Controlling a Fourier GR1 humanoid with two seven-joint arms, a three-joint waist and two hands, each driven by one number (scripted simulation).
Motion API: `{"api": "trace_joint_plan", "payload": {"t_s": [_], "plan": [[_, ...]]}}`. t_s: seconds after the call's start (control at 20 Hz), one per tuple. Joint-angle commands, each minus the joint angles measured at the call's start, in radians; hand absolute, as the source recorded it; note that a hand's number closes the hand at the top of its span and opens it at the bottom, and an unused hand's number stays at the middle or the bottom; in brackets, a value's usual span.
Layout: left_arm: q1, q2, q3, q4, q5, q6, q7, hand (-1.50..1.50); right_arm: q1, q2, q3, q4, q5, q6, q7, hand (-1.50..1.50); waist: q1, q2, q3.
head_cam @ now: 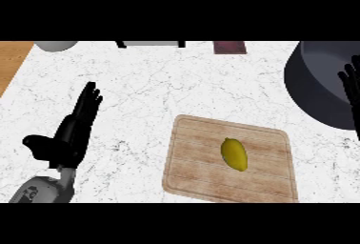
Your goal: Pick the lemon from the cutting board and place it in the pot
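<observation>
- A strip of wooden surface (13, 62) shows at the far left edge, beside the white marble counter (141, 86).
- A pale round object (56, 45) sits at the counter's top left, cut off by the view's edge.
- The left hand (70, 131) rests over the left part of the counter, its fingers straight and close together pointing away, thumb out to the side, holding nothing.
- Two more cut-off things lie along the top edge: a black-and-white item (151, 44) and a dark reddish one (230, 46).
- The cutting board (204, 162) lies right of centre, well apart from the left hand.
- The lemon (235, 153) lies on the board, nothing covering it.
- The dark pot (316, 81) stands beyond the board at the upper right.
- The right hand (350, 90) shows at the right edge over the pot, fingers straight and spread, holding nothing.
</observation>
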Motion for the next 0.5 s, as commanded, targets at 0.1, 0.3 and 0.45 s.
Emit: {"api": "trace_joint_plan", "payload": {"t_s": [0.1, 0.3, 0.45], "plan": [[-0.061, 0.025, 0.073, 0.016, 0.000, 0.003, 0.028, 0.00, -0.134, 0.049, 0.088, 0.137, -0.019, 0.196, -0.136, 1.50, 0.055, 0.014, 0.004], [-0.059, 0.029, 0.063, 0.012, -0.001, 0.015, 0.057, 0.00, -0.217, -0.219, 0.174, 0.046, 0.266, 0.309, -0.247, 1.50, 0.106, 0.006, -0.022], [-0.098, 0.025, 0.086, 0.006, 0.008, 0.031, 0.112, 0.00, -0.184, 0.042, 0.199, 0.416, 0.220, 0.310, -0.531, -1.50, 0.072, 0.022, 0.007]]}}
